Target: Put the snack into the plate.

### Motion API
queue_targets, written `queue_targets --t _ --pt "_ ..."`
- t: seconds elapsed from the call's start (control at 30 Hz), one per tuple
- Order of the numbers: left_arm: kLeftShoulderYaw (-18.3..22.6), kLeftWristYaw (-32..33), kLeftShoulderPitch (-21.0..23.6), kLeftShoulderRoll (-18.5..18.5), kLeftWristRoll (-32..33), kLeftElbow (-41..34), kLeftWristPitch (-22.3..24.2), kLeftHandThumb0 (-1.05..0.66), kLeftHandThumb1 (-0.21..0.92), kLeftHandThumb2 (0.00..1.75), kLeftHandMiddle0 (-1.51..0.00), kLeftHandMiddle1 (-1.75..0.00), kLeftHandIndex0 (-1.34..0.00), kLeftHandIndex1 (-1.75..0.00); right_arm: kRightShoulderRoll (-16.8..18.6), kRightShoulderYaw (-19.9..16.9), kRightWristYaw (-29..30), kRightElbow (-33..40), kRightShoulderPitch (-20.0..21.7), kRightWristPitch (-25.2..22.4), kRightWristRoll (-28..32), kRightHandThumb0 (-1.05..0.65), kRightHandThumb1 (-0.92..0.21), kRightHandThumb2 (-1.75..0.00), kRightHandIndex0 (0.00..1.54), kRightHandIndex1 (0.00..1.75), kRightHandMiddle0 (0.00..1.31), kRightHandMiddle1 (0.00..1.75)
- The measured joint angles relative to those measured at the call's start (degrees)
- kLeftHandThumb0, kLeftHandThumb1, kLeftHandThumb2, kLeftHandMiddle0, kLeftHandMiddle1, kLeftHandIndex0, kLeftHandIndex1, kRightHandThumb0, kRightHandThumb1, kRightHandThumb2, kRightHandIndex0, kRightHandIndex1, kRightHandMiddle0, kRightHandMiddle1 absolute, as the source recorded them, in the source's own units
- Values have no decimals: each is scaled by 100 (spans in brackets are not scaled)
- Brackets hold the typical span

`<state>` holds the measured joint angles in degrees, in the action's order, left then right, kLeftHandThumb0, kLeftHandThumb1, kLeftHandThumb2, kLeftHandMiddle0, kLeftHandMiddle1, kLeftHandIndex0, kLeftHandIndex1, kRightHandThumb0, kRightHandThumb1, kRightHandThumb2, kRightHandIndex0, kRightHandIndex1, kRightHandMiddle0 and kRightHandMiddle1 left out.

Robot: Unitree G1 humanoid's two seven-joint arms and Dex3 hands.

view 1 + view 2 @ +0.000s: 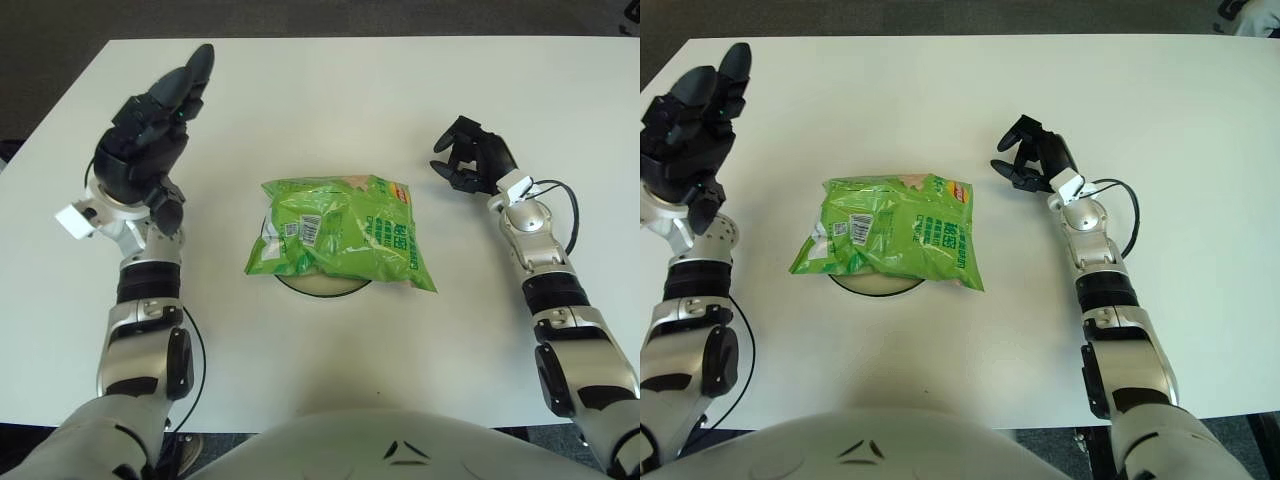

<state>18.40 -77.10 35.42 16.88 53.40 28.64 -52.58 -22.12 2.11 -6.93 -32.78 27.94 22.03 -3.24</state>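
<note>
Snack bag [343,238], green with printed labelling and a small white barcode panel on its left half, lies flat on top of the plate [322,285] at the centre of the white table [330,90]. The bag covers nearly all of the plate; only the pale near rim of the plate shows, projecting from under the bag's near edge. The bag's near right corner extends beyond the plate and overhangs the table surface. Nearest the camera, the robot's torso fills the bottom edge of both views, with both forearms reaching forward across the table. To the left of the bag, and well apart from it, the left hand [148,150] is raised above the table with its dark fingers [192,72] extended and pointing away from the robot; it holds nothing and touches neither bag nor plate. To the right of the bag, also clear of it, the right hand [472,155] shows over the table with its fingers [447,172] curled loosely inward around empty space, holding nothing. A black cable [565,205] loops beside the right wrist. The far portion of the table extends beyond both hands to a dark floor.
</note>
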Motion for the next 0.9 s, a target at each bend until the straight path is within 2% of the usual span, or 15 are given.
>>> queue_targets --t 0.07,0.1,0.13,0.17,0.23,0.33,0.43,0.57,0.63,0.7,0.77,0.9 --pt "76 -179 275 -69 19 204 14 -34 92 19 -50 -10 -52 -113 -4 0 -1 -1 0 -1 0 -38 -85 -37 77 175 51 146" --pt "84 -254 388 -103 42 300 159 -27 92 19 -50 -34 -52 -117 -4 0 -1 1 3 -1 1 -38 -85 -37 77 175 51 146" --pt "79 -274 486 -135 52 397 418 -17 92 21 -49 -70 -50 -124 -3 -1 -1 2 11 1 2 -38 -85 -37 77 175 51 146" --pt "72 -274 539 -157 56 498 623 -11 92 22 -48 -94 -49 -129 -1 1 -2 2 12 0 1 -38 -85 -37 77 175 51 146" --pt "65 -89 610 -262 -55 792 997 -6 92 25 -49 -107 -42 -146 1 -5 4 12 38 11 6 -38 -85 -37 77 175 51 146" --pt "54 608 554 -532 -330 1138 1034 -2 92 29 -50 -118 -33 -159 8 -24 34 61 86 94 9 -38 -85 -37 77 175 51 146" --pt "42 1277 441 -778 -607 1359 1036 -1 91 30 -51 -139 -36 -142 8 -45 60 96 115 149 8 -38 -85 -37 78 175 51 146" --pt "2 2251 345 -1033 -1069 1487 1147 -1 84 41 -52 -151 -40 -131 23 -63 115 113 147 191 15 -37 -86 -37 81 175 50 147" --pt "-22 2700 344 -1097 -1267 1493 1175 -1 75 57 -53 -155 -40 -135 38 -72 134 110 152 186 15 -37 -86 -36 82 175 50 147" --pt "-47 3148 342 -1156 -1474 1495 1249 -1 61 83 -53 -161 -36 -151 53 -87 158 102 140 183 27 -37 -86 -36 85 175 49 147" --pt "-75 3624 341 -1174 -1701 1494 1368 -1 55 96 -53 -165 -34 -159 74 -106 163 102 141 179 37 -37 -86 -36 87 175 49 147" --pt "-153 4575 325 -1165 -2210 1463 1761 -1 48 108 -53 -168 -33 -167 149 -194 164 94 145 142 54 -37 -87 -35 88 175 49 147"
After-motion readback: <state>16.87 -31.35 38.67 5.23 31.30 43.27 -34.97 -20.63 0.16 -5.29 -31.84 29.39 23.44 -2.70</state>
